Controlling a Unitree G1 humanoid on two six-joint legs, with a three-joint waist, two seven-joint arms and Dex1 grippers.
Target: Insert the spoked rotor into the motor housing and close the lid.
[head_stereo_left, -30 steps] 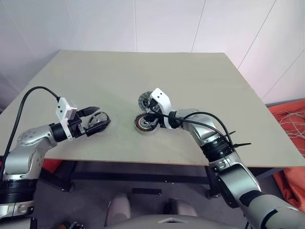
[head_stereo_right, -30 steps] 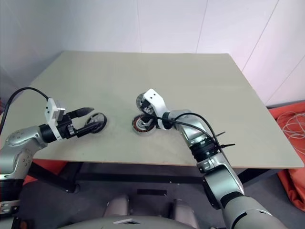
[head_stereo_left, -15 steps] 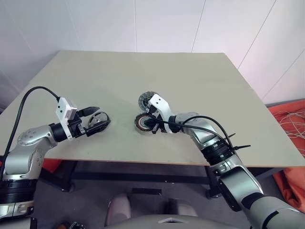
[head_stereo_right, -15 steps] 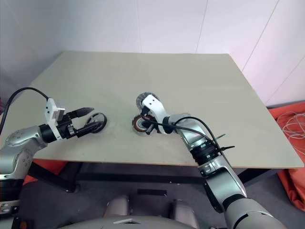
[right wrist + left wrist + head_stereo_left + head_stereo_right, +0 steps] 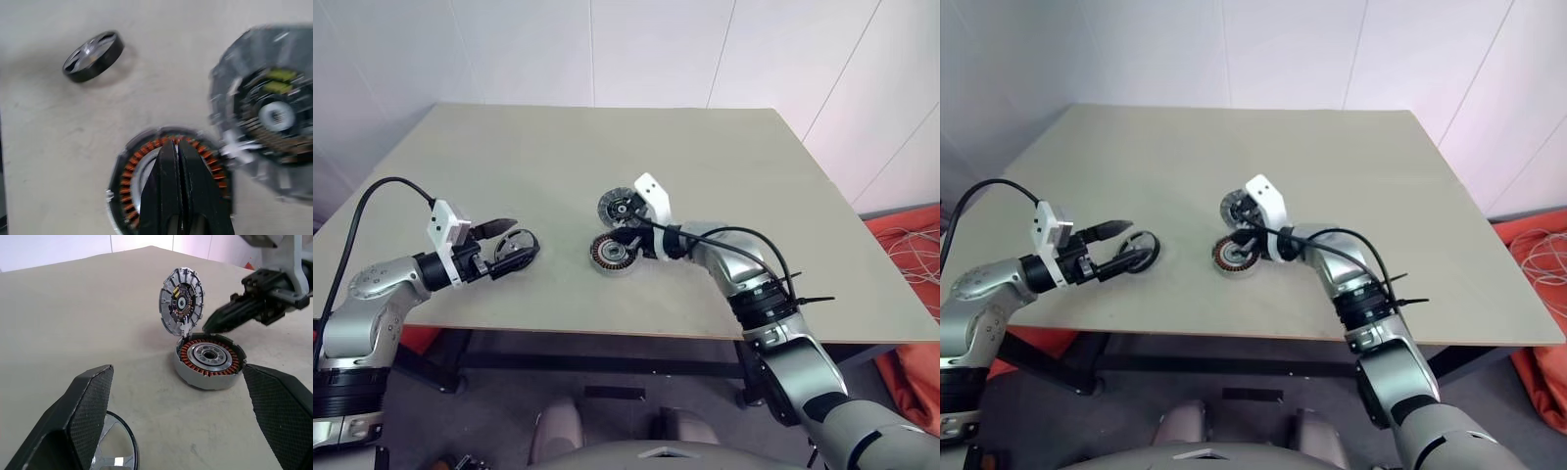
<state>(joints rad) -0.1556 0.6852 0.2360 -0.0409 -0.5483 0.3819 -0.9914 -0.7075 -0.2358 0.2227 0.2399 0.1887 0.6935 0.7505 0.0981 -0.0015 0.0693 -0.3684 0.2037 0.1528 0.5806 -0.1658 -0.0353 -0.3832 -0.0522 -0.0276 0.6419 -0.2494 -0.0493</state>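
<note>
1. Left gripper [image 5: 506,247]: jaws spread wide, unchanged over the last second, straddling the spoked rotor [image 5: 515,249], which rests tilted on the table [image 5: 724,157] near its 8 o'clock edge, not gripped.
2. Spoked rotor: well apart from the motor housing [image 5: 613,253], which lies at its 3 o'clock. Insertion is not yet begun.
3. Motor housing: sits open at the table's centre front, copper windings exposed.
4. Lid [image 5: 618,208]: at the housing's 12 o'clock, touching its rim and still tilted up, inner face showing. A half second ago the right arm covered most of it.
5. Right gripper [image 5: 625,238]: jaws pressed together on nothing; it is still over the housing. Judgement: the cavity is not yet clear to receive the rotor; closing the lid comes after.
</note>
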